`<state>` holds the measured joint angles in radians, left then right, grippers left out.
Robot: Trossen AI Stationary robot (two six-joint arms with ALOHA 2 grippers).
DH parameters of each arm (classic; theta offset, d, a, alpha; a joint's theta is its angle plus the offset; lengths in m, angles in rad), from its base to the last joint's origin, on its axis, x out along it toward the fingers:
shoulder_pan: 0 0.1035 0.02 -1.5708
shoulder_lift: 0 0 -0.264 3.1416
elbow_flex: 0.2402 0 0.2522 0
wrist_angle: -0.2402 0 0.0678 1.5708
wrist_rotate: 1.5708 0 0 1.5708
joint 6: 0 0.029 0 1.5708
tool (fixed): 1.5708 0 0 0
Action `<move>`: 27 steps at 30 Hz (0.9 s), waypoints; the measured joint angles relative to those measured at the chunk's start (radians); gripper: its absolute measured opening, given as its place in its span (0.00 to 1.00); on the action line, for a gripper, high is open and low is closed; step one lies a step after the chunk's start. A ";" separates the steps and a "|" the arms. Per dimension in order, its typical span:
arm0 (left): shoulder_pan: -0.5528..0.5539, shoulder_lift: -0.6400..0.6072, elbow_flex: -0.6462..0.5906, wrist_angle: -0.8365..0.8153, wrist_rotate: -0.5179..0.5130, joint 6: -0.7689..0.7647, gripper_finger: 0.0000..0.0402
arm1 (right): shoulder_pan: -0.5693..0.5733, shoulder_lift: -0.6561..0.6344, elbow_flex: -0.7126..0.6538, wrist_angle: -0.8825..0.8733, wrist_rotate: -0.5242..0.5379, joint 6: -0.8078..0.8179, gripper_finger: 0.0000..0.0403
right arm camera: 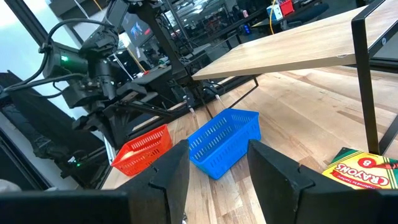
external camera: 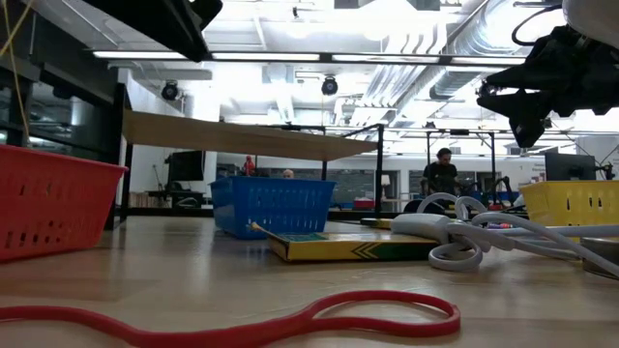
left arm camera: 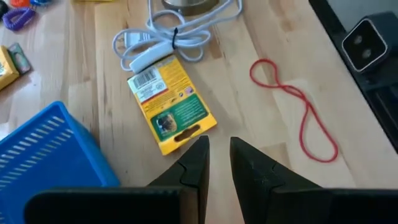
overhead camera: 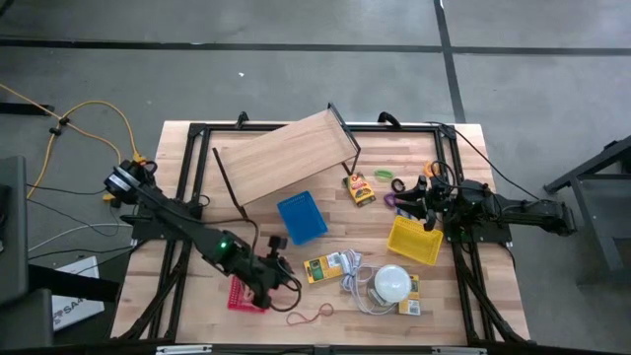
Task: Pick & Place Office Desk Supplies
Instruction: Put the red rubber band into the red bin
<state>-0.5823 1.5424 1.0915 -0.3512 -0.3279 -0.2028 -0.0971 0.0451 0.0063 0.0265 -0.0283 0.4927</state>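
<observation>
My left gripper [overhead camera: 282,285] hovers above the near part of the table, beside the red basket [overhead camera: 246,295]. Its fingers [left arm camera: 219,152] stand a narrow gap apart with only bare wood between them. Just ahead of it a yellow-green packet [left arm camera: 171,110] lies flat on the wood, next to a white cord [left arm camera: 166,38]. A red rubber band [left arm camera: 297,109] lies loose to one side. My right gripper [right arm camera: 217,168] waits open and level at the table's right, by the yellow basket [overhead camera: 414,241].
A blue basket [overhead camera: 303,218] stands mid-table, in front of a tilted wooden shelf on a black frame [overhead camera: 286,156]. A white dome [overhead camera: 391,283] with its cord sits near the front right. A crayon box [overhead camera: 360,188] and small coloured clips [overhead camera: 386,177] lie at the far right.
</observation>
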 joint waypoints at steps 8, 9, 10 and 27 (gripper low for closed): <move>-0.004 0.114 0.167 -0.112 -0.001 -0.008 0.15 | 0.000 0.000 0.000 0.000 0.000 0.000 0.37; -0.005 0.139 0.204 -0.137 -0.001 -0.008 0.15 | 0.000 0.000 0.000 0.000 0.000 0.000 0.37; -0.006 0.164 0.243 -0.165 0.000 -0.008 0.15 | 0.000 0.000 0.000 0.000 0.000 0.000 0.37; -0.068 0.458 0.606 -0.345 -0.014 -0.157 0.15 | 0.000 0.000 0.000 0.000 0.000 0.000 0.37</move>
<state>-0.6507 2.0003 1.6973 -0.6965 -0.3423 -0.3597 -0.0971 0.0452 0.0063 0.0269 -0.0280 0.4927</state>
